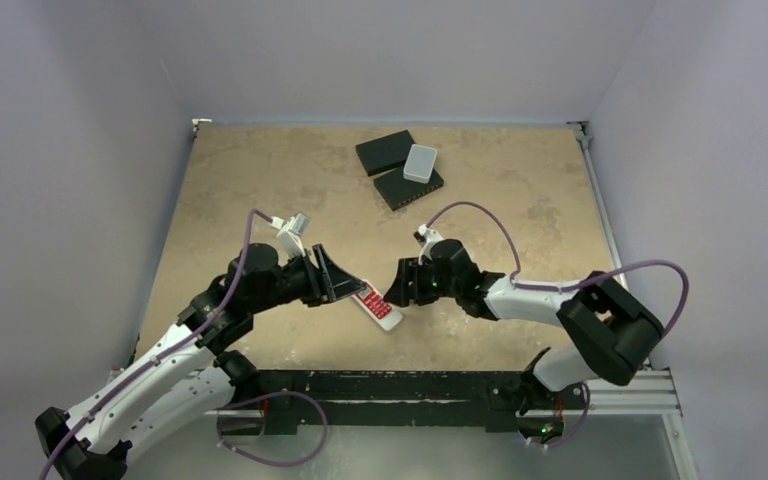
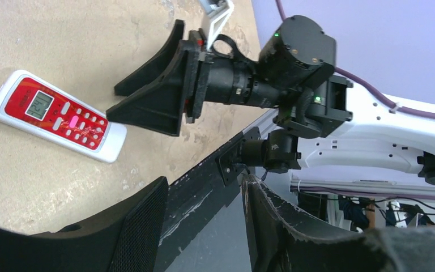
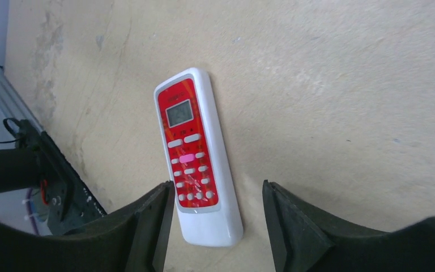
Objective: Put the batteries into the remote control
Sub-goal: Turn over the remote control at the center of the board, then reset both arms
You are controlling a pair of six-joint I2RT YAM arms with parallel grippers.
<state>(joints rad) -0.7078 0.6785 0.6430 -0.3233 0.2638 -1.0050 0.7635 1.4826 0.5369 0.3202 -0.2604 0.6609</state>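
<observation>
I am holding my right gripper (image 3: 216,184) with its fingers (image 3: 147,226) apart, clamped on nothing. The remote control (image 3: 192,147) is lying flat on the table (image 3: 345,85) with its red face and buttons turned up. Its button end is sitting in the gap between my two right fingers. One finger is standing just beside the remote's edge, while the other is leaving bare table between itself and the remote. The display end is pointing away from my wrist.

My left gripper (image 2: 203,181) is hovering opposite, its fingers (image 2: 141,226) likewise spread with nothing between them, and its camera is looking out at the right gripper and the remote beside it.

From above, the two grippers are facing each other over the near middle of the table, with the remote lying aslant between them. Well apart, at the far side, two black flat boxes (image 1: 384,152) are lying next to each other, and a pale grey rounded box (image 1: 420,162) is resting where they meet.
</observation>
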